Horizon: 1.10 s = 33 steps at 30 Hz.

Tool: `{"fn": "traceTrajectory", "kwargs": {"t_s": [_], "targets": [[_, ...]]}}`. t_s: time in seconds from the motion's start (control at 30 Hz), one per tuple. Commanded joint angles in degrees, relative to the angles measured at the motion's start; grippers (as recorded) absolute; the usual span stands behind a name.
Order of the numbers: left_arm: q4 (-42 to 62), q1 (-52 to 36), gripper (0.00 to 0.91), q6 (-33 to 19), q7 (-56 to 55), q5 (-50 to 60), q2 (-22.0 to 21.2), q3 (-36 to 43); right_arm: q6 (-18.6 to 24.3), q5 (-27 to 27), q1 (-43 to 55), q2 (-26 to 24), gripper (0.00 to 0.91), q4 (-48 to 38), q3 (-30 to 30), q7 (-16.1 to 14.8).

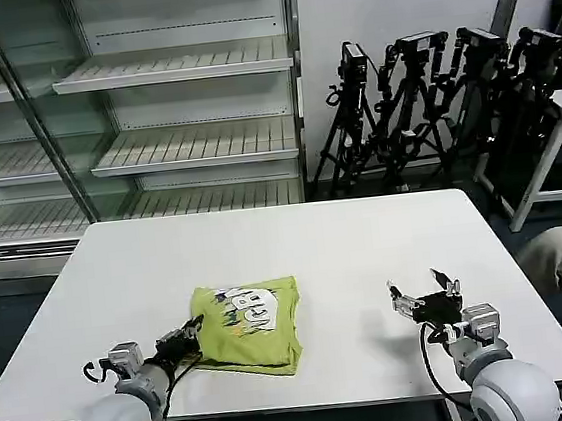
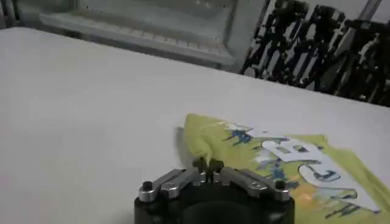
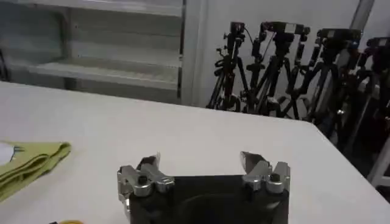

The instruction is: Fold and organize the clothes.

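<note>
Shirt [image 1: 248, 327] folded, table [image 1: 365, 242] centre-near | left gripper [image 1: 186, 336] pressed together beside its left edge | right gripper [image 1: 426, 294] spread, well right | tripods [image 1: 431, 104] far right

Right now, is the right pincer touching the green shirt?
Apart. In the head view, bare white table lies between the open right pincer and the folded green shirt.

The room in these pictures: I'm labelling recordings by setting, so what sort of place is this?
Probably a robotics lab or test room, not a home: bare retail-style shelving behind a plain white table, and a cluster of camera tripods against the wall. A folded lime shirt lies on the table.
</note>
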Motion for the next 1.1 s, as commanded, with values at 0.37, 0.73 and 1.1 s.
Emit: {"fn": "traceTrajectory", "kwargs": {"t_s": [0.37, 0.73, 1.1], "targets": [[5.7, 2.3, 0.0, 0.8, 6.4, 6.5, 15.6, -29.8, 0.0, 0.0, 1.4, 0.3, 0.907, -0.4, -0.9, -0.1], [-11.7, 2.6, 0.0, -1.5, 10.6, 18.2, 9.8, -23.0, 0.0, 0.1, 1.1, -0.2, 0.907, 0.0, 0.0, -0.1], [-19.5, 0.6, 0.0, -1.5, 7.1, 31.9, -2.6, 22.4, 0.0, 0.2, -0.9, -0.9, 0.907, 1.4, 3.1, -0.1]]}}
